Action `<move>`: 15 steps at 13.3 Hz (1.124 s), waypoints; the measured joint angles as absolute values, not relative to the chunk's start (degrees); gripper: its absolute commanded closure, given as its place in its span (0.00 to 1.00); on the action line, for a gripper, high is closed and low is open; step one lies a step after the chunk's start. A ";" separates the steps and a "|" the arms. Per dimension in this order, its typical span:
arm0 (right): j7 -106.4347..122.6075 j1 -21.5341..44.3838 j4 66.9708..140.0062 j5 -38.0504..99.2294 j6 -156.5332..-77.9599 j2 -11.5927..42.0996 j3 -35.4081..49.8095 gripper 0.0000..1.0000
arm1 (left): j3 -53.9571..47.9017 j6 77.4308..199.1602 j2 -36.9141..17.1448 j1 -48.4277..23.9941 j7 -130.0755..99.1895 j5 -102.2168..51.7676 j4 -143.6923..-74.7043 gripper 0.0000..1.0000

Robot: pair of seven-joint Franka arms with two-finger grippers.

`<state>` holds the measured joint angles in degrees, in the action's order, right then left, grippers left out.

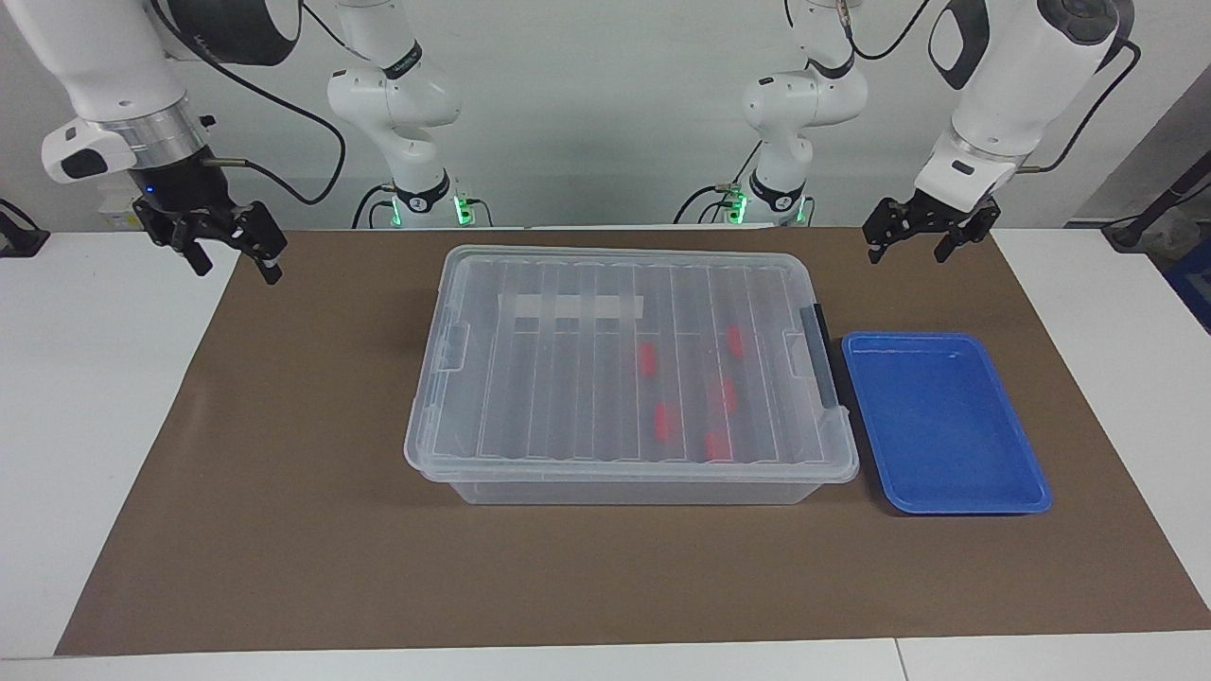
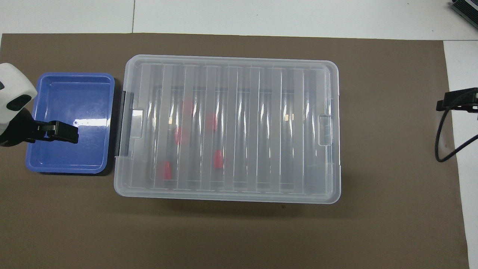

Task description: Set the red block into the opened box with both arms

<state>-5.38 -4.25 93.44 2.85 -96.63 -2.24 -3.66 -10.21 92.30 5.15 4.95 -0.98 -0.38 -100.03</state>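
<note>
Mat (image 1: 284, 530) carries the lidded box (image 1: 568, 284) mid-table, with the tray (image 1: 946, 492) beside its clip end. Red blocks (image 1: 647, 358) lie inside the box. Left gripper (image 1: 927, 241) and right gripper (image 1: 227, 248) hang spread, holding nothing.

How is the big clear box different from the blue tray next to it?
The box is clear plastic, while the blue tray is solid blue. The box is much larger and deeper; the tray is small and shallow. The box has a ribbed lid shut over it; the tray is open on top. Red blocks show through the box's lid; the tray holds nothing. Both are rectangular with rounded corners and sit side by side on the brown mat.
</note>
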 measured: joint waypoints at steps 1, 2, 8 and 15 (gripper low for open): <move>-5.02 -4.48 93.05 3.01 -95.14 -2.21 -3.64 0.00 | -10.21 92.30 5.16 4.96 -0.98 -0.38 -100.03 0.00; -4.99 -4.29 92.24 2.62 -93.58 -2.12 -3.41 0.00 | -10.21 92.31 5.16 4.96 -0.98 -0.38 -100.03 0.00; -10.89 1.41 88.63 -1.52 -90.33 -0.78 -1.56 0.00 | -10.21 92.32 5.16 4.95 -0.98 -0.38 -100.03 0.00; -11.28 1.07 88.70 -1.40 -89.28 -0.37 -1.59 0.00 | -10.10 92.32 5.16 4.97 -0.98 -0.38 -100.03 0.00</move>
